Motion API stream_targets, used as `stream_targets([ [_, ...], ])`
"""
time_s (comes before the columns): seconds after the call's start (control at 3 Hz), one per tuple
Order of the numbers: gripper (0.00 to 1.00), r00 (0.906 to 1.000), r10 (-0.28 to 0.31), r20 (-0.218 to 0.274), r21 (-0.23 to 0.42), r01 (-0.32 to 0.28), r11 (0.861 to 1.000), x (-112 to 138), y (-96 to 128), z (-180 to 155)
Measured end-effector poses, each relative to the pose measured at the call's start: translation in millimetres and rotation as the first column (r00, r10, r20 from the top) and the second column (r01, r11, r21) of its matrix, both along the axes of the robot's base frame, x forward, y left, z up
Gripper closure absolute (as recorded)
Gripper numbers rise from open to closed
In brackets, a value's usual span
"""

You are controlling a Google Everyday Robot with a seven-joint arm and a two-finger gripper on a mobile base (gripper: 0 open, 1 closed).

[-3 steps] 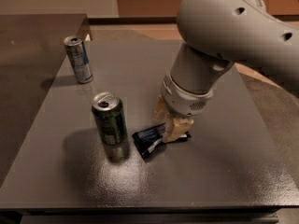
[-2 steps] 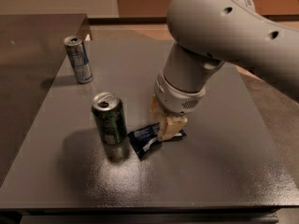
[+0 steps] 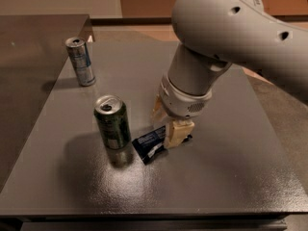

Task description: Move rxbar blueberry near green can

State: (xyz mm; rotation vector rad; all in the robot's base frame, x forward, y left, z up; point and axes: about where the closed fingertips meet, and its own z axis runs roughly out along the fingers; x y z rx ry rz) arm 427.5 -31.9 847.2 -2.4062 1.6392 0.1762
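The rxbar blueberry [image 3: 148,146] is a dark navy wrapper with pale lettering, low at the table surface just right of the green can [image 3: 111,122]. The green can stands upright at the table's middle left, a small gap from the bar. My gripper [image 3: 166,123] reaches down from the big white arm and is open around the bar's right end, with one tan finger [image 3: 175,134] in front of the wrapper and the other behind it. The bar's right end is partly hidden by that finger.
A slimmer silver-and-blue can [image 3: 81,61] stands upright at the back left of the dark grey table [image 3: 231,177]. A second dark surface [image 3: 29,57] adjoins at the left. The white arm [image 3: 226,32] overhangs the table's right half.
My gripper and the bar have shifted a little to the left, closer to the green can. Both cans have stayed where they were.
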Motion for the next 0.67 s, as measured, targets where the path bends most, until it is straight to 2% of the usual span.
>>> stream_targets([
  [0.33, 0.0, 1.0, 0.001, 0.003, 0.0, -0.001, 1.0, -0.4, 0.5, 1.0],
  [0.67, 0.0, 1.0, 0.001, 0.003, 0.0, -0.001, 1.0, -0.4, 0.5, 1.0],
])
